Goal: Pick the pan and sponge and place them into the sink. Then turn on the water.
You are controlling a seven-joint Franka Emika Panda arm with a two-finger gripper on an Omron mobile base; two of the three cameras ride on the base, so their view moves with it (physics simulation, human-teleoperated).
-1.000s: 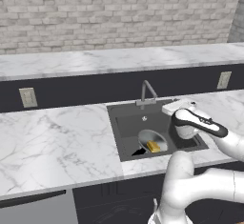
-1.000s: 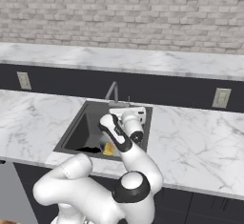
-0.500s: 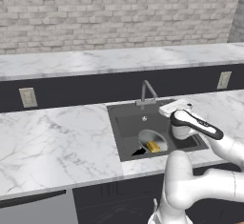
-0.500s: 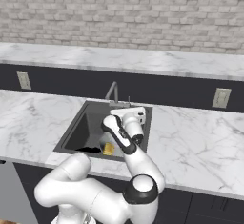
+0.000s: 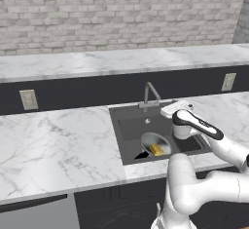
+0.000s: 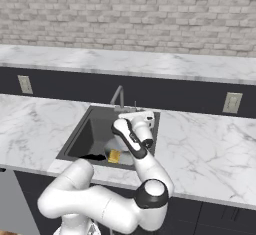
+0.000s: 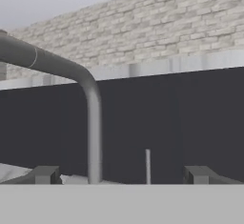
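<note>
The pan (image 5: 154, 144) lies in the sink (image 5: 127, 135), towards the front of the basin, and the sponge (image 5: 156, 149) sits inside it at about five o'clock on its dish. In the right base view the yellow sponge (image 6: 114, 156) shows again in the pan (image 6: 122, 157), just at eight o'clock from the robot's wrist. So both things look to be placed, and no water runs yet; I'd judge the tap to be the step in hand.

The gripper (image 7: 121, 175) hangs above the back of the sink (image 6: 80, 138), its fingers (image 7: 45, 174) spread wide with nothing between them, and it faces the dark backsplash (image 7: 190, 123). The faucet (image 7: 90, 118) rises at about eleven o'clock of the fingers and arches away to nine. A thin upright lever (image 7: 147, 166) stands at one, right of centre between the tips. From the left base view the faucet (image 5: 150, 94) stands at the basin's rear edge, at eleven o'clock from the hand.

That lever looks slim, stiff and smooth, likely slippery metal. I'd expect a light push against its side or top to serve better than a pinch, for wide fingers could slide off so narrow a rod
</note>
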